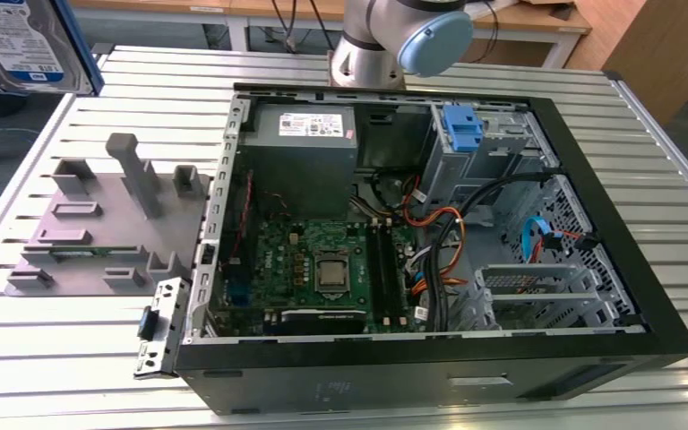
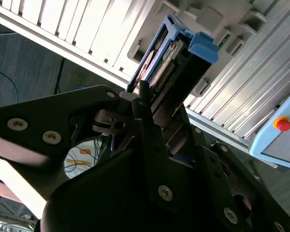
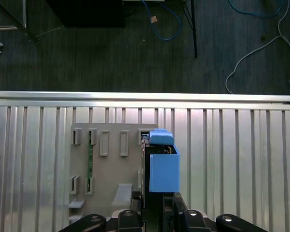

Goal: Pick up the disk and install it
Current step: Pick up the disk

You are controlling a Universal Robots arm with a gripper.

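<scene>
The disk (image 1: 19,45), silver-grey with a white and blue label and a blue carrier edge, hangs high at the exterior view's upper left, above the table's corner. In the first wrist view the disk (image 3: 162,164) shows edge-on as a blue block over the grey holder (image 3: 111,164). My gripper (image 3: 157,208) is shut on the disk, with a black finger on each side. The second wrist view shows the disk (image 2: 171,55) standing out past the black fingers (image 2: 150,121), lifted off the holder.
An open computer case (image 1: 440,363) lies on the slatted metal table (image 1: 631,134), with the motherboard, cables and an upright blue latch (image 1: 461,130) inside. The grey holder (image 1: 93,224) stands beside the case on the exterior view's left. The arm's base (image 1: 374,49) stands behind the case.
</scene>
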